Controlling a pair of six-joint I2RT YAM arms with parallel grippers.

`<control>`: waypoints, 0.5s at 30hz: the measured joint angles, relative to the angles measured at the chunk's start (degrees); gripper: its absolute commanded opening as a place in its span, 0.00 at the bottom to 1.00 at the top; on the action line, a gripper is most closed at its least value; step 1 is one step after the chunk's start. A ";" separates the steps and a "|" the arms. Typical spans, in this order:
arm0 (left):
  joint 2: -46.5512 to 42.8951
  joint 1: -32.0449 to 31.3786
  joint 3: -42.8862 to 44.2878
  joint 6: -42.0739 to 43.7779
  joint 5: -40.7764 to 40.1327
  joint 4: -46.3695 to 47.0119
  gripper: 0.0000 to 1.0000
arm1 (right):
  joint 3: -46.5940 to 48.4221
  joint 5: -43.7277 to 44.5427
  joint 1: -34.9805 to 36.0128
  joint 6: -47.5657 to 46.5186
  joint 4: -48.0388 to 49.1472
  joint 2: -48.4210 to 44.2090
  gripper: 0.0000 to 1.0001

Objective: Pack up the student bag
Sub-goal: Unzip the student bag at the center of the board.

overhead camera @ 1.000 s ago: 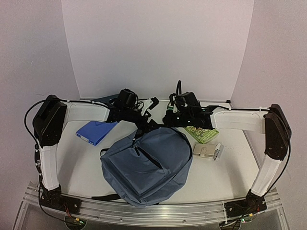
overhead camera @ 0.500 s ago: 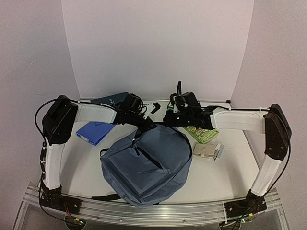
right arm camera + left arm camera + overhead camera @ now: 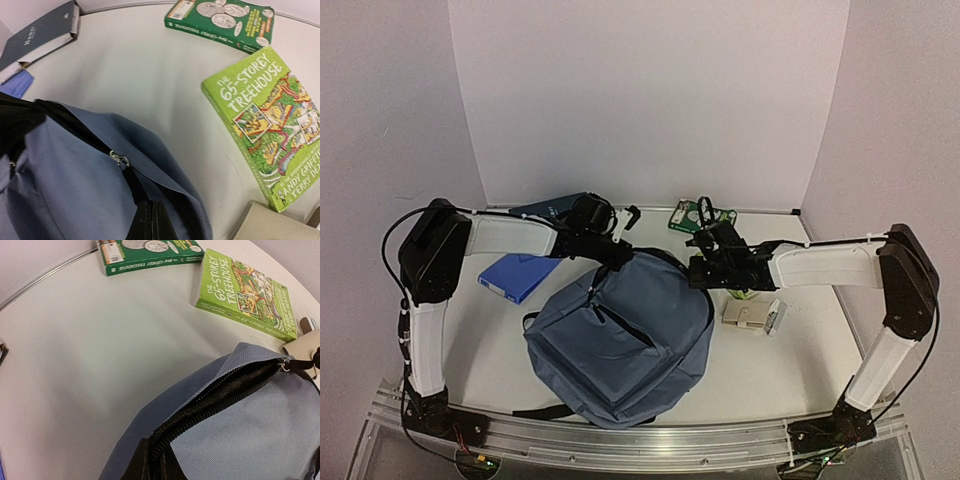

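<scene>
Your left gripper (image 3: 612, 252) is clenched on the black zip edge at the top left of the bag (image 3: 615, 345), and your right gripper (image 3: 703, 272) is pinched shut on the zip's pull strap at the top right. A second ago the right one sat farther back over the books. It has since come nearer and down to the bag, and the left has slid slightly to the left. The bag's top now looks stretched between them, a little farther back than before. I judge you are set to spread the mouth, though I cannot tell how far the zip (image 3: 220, 390) is undone, and nothing looks packed yet. The bag lies flat in the near middle of the table (image 3: 800, 370), with bare surface on both near sides. Just right of it is the pouch (image 3: 750, 317). The Treehouse book (image 3: 260, 125) is close beside your right wrist, so a sideways pull there has little room. The blue book (image 3: 515, 277) lies left under your left forearm. Farther back, the green book (image 3: 698, 215) is now uncovered and the notebook (image 3: 548, 210) rests by the wall, with open table between them.
</scene>
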 measured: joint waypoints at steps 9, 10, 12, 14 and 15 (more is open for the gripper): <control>-6.51 4.11 -7.02 -13.54 -2.00 -2.61 0.00 | -0.75 7.29 0.08 1.95 -2.59 0.00 0.00; -7.44 4.93 -7.96 -15.09 -2.22 -3.04 0.00 | -0.79 7.36 0.10 2.15 -2.69 0.00 0.00; -8.86 6.60 -9.41 -17.67 -2.53 -3.80 0.00 | -1.06 6.77 0.19 2.70 -2.82 0.00 0.00; -10.08 8.24 -10.82 -20.21 -2.74 -4.36 0.00 | -1.44 4.66 0.32 3.05 -2.90 0.00 0.00; -10.76 9.05 -11.79 -21.37 -2.95 -4.43 0.00 | -1.63 2.83 0.38 3.14 -2.99 0.00 0.00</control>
